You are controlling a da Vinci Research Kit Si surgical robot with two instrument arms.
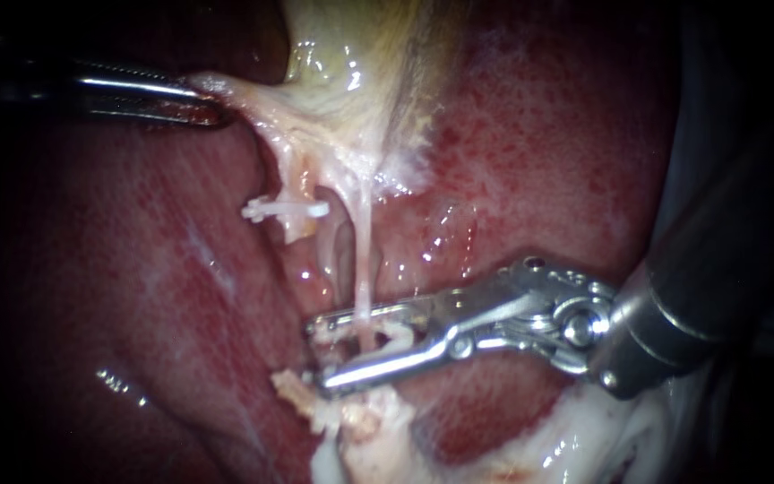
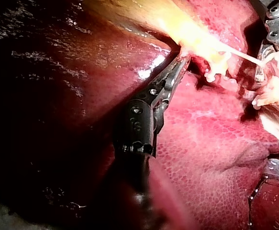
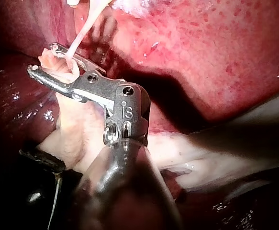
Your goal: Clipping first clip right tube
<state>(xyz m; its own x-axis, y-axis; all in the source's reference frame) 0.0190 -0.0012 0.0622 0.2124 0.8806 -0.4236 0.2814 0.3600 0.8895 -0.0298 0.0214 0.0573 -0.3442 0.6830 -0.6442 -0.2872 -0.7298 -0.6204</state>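
Left instrument (image 1: 206,100) comes in from the left, high in the endoscope view. Its jaws are clamped on a pale flap at the edge of the gallbladder (image 1: 351,54), and the flap is stretched toward that side. The left wrist view agrees: both jaws are closed on the pale tissue, with no gap.

2 tubes run down from the gallbladder over the liver (image 1: 566,161). The left tube (image 1: 297,179) carries 1 white clip (image 1: 284,211) set across it. The right tube (image 1: 365,260) is a thin pale strand just beside it, taut and near vertical, with no clip visible on it.

Right instrument (image 1: 317,352) comes in from the right, low, with its shaft angled up to the right. Its jaws are apart with a clear gap and straddle the lower end of the right tube. The tube crosses over the upper jaw and drops into the gap. The lower jaw sits under it, against ragged pale tissue (image 1: 360,421) at the tube's base. A small whitish piece sits inside the gap next to the tube; I can't tell if it's a clip or tissue.

The right wrist view shows the same: jaws spread, strand entering between them near the tips, a pale lump in the gap.

The 2 instruments are well apart.
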